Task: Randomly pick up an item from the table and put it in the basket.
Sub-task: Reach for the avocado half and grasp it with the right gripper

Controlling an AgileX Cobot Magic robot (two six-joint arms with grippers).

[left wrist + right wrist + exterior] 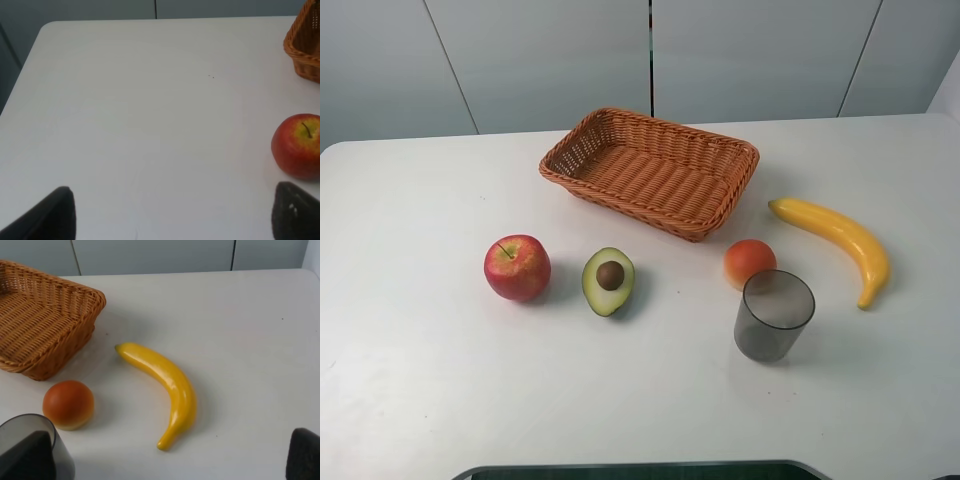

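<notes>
The halved avocado (609, 281) lies cut side up on the white table (420, 380), in front of the empty wicker basket (655, 170). It shows only in the exterior high view. Neither arm shows in that view. In the left wrist view my left gripper (172, 215) is open and empty, low over bare table, with one fingertip (297, 212) close to the red apple (298, 145). A corner of the basket (306, 45) shows there. My right gripper (165, 460) is open and empty, in front of the banana (165, 385), with the basket (45, 315) beyond.
A red apple (517, 267) sits left of the avocado. A small orange-red fruit (749, 262), a grey translucent cup (774, 315) and a yellow banana (840, 240) lie to the right. The cup (30, 447) and the orange-red fruit (68, 404) are well away from the right fingers.
</notes>
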